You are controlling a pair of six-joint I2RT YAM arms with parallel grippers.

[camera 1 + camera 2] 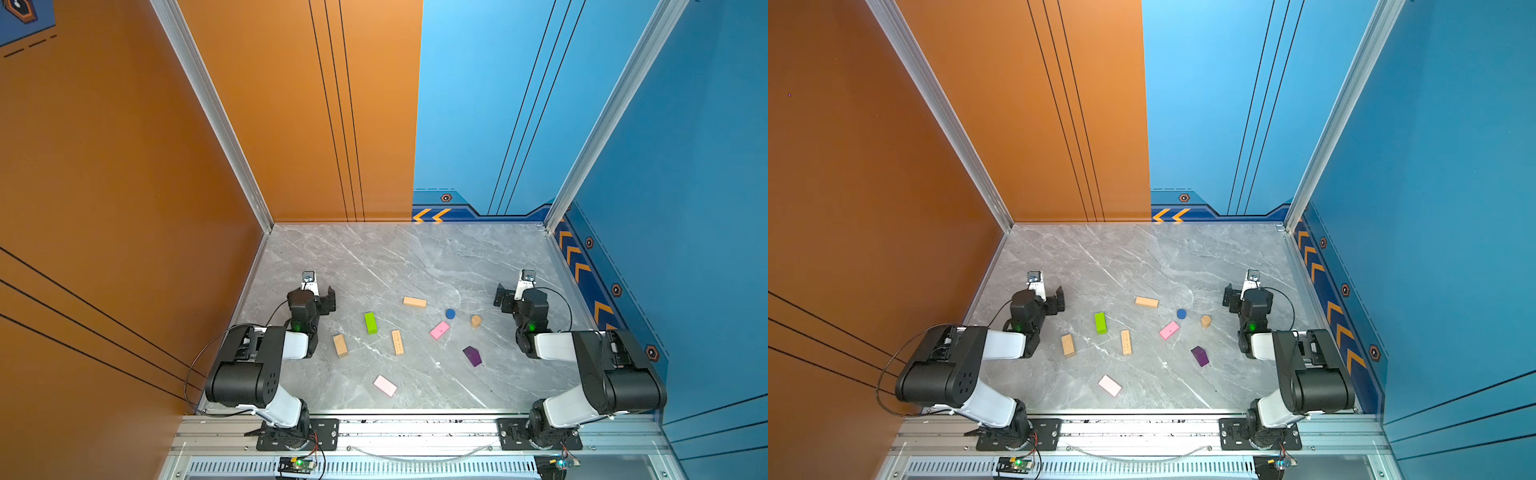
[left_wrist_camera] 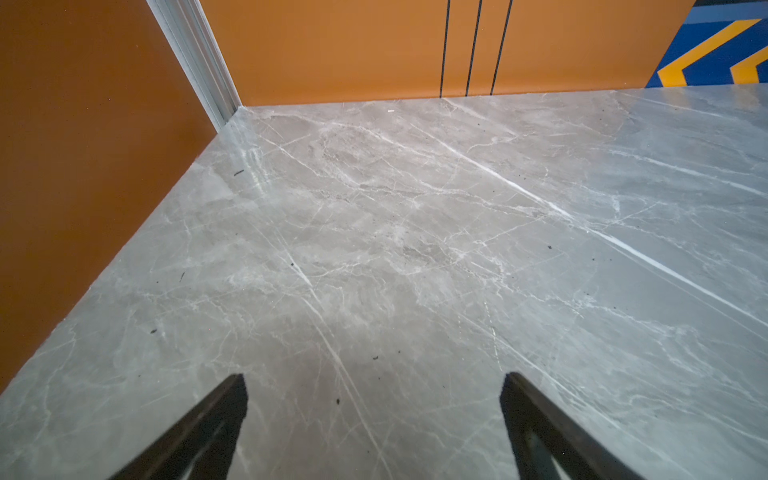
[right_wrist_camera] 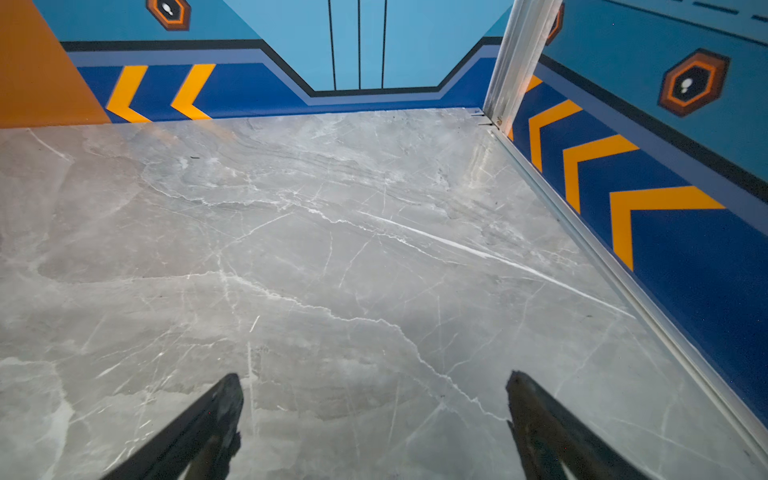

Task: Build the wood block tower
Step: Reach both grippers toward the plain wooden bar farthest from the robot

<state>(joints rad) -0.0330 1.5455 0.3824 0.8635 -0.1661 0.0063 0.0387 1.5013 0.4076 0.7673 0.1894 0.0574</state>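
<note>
The pieces of the wood block tower lie apart on the grey marble table [image 1: 374, 257], none on another. In both top views I see a lime-green bar [image 1: 370, 323], three tan bars [image 1: 414, 302] [image 1: 397, 342] [image 1: 340, 345], two pink slabs [image 1: 439, 330] [image 1: 385, 385], a blue cylinder [image 1: 450, 313], a tan cylinder [image 1: 476, 321] and a purple peaked block [image 1: 472, 355]. My left gripper [image 1: 316, 296] [image 2: 374, 378] hovers open at the left, apart from the blocks. At the right, my right gripper [image 1: 519, 293] [image 3: 374, 376] is open too. Both wrist views show only bare marble between the fingers.
An orange wall [image 1: 124, 208] bounds the table on the left and a blue wall [image 1: 665, 208] on the right. Aluminium posts [image 1: 552, 224] stand at the back corners. The arm bases sit on a metal rail [image 1: 415, 432] along the front edge.
</note>
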